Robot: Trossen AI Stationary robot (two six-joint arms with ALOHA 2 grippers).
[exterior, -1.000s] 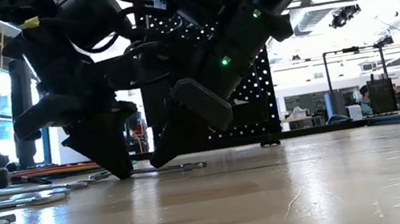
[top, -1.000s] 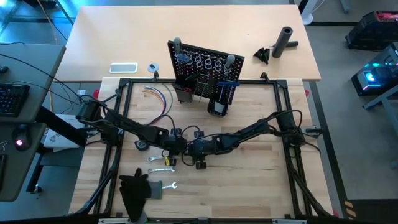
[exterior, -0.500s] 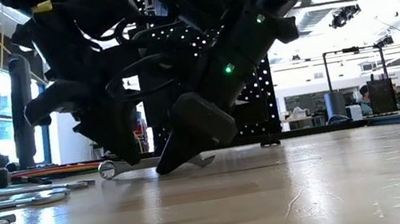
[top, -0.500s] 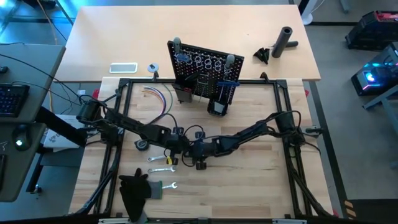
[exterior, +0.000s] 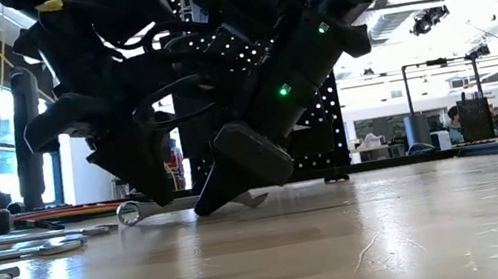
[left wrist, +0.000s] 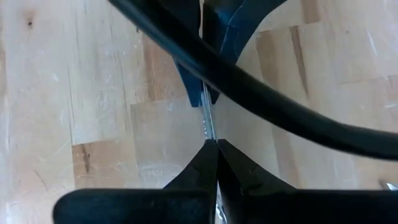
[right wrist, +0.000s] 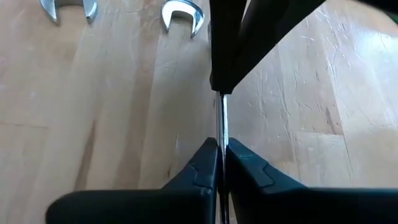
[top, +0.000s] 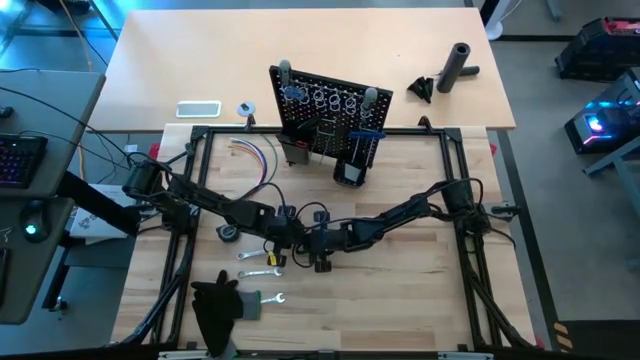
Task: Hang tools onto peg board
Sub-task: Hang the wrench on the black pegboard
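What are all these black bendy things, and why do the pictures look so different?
They are two robot arms working at a wooden table. One picture looks straight down from above. Another looks from table height. The last two come from little cameras on each arm's wrist.

Each arm ends in a pinching tool. The left tool and the right tool meet in the middle, and both are pinched shut on the same thin silver wrench, which is lifted a little off the wood.

More wrenches lie flat nearby. At the back stands the black peg board, full of holes, where such things get hung up.
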